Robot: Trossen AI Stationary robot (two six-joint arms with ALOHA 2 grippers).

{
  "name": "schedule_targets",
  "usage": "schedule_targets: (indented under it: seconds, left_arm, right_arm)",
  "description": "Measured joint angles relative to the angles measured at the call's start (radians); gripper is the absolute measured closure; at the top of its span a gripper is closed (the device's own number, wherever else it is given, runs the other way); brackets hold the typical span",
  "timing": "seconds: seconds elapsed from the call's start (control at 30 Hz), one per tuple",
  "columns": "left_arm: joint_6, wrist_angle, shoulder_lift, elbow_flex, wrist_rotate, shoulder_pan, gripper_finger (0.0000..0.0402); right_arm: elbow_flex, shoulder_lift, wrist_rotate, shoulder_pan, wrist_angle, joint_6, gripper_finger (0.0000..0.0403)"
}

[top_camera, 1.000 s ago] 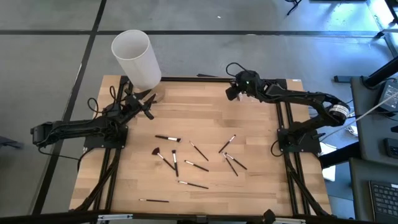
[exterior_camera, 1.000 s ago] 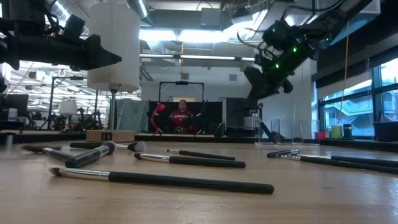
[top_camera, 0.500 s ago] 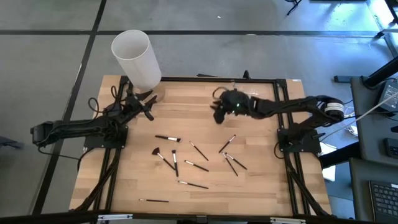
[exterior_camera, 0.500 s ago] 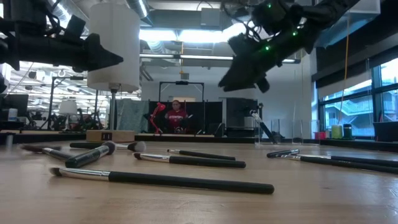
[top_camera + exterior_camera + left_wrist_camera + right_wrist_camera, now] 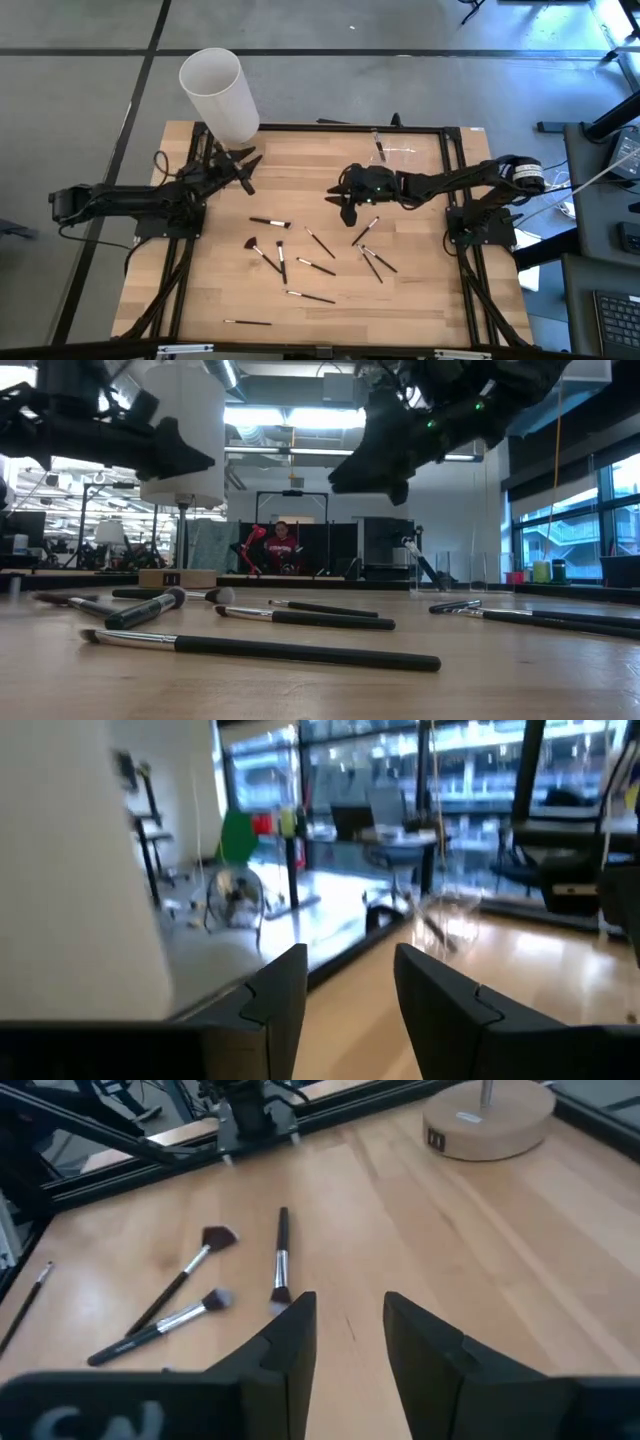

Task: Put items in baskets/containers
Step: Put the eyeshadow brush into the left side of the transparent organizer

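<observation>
brushes: about ten thin makeup brushes (image 5: 282, 262), black handles with silver ferrules, lie scattered flat on the middle and near part of the light wooden surface (image 5: 300, 180). At least one more stands in the holder.
holder: small clear-plastic boxy holder (image 5: 392, 152) at the far edge, right of centre, well apart from the loose brushes.
right gripper: right gripper (image 5: 345, 207) hangs over mid-surface, clear of the wood, near the closest loose brush (image 5: 365, 231) but not touching it. Fingers (image 5: 290, 1342) narrowly parted, nothing between them. Wrist view looks across at a fan-tipped brush (image 5: 185, 1275) and a straight one (image 5: 281, 1255).
left gripper: left gripper (image 5: 243, 172) is starting to move from the far left, just beside the tall white cylinder (image 5: 219, 95) on its round wooden base (image 5: 488, 1120). Fingers (image 5: 275, 1005) parted a little, empty.
stage: judged as the approach to another pick; most brushes not yet in.
risk 1: handles are thin and lie flat, so a narrow gap coming down off-centre could push the brush away or pinch only one side.
risk 2: two brushes (image 5: 372, 262) cross near the right gripper; grabbing there could drag both.
risk 3: long carry to a small holder; a tilted brush could catch the rim and drop.
</observation>
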Motion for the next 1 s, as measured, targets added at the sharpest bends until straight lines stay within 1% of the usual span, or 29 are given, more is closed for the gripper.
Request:
schedule_targets:
  seconds: [0.13,0.27,0.37,0.47,0.57,0.7,0.8,0.9,1.0]
  left_arm:
    - [-0.049,-0.006,0.139,0.027,0.01,-0.015,0.0254]
    - [-0.114,-0.011,0.266,0.038,0.007,-0.075,0.0254]
    - [-0.146,-0.012,0.328,0.053,0.002,-0.158,0.0254]
    - [-0.151,-0.013,0.364,0.078,-0.03,-0.281,0.0254]
    - [-0.15,-0.065,0.378,0.116,-0.115,-0.423,0.0254]
    - [-0.158,-0.217,0.379,0.186,-0.304,-0.597,0.0261]
    - [-0.19,-0.316,0.379,0.218,-0.428,-0.684,0.0269]
    - [-0.226,-0.365,0.379,0.221,-0.488,-0.734,0.0277]
    - [-0.288,-0.431,0.379,0.221,-0.496,-0.757,0.0282]
  right_arm:
    - [0.086,0.108,0.0,-0.001,-0.05,-0.002,0.0299]
    - [0.264,0.237,-0.001,0.005,-0.247,-0.012,0.0303]
    - [0.403,0.331,0.001,0.037,-0.394,-0.019,0.0303]
    - [0.507,0.404,0.0,0.092,-0.452,-0.036,0.0303]
    - [0.575,0.452,0.0,0.149,-0.453,-0.042,0.0303]
    - [0.632,0.483,0.0,0.214,-0.447,-0.003,0.0303]
    - [0.64,0.488,0.0,0.255,-0.463,0.08,0.0303]
    - [0.64,0.49,0.0,0.288,-0.483,0.174,0.0303]
    - [0.645,0.49,0.005,0.314,-0.494,0.26,0.0303]
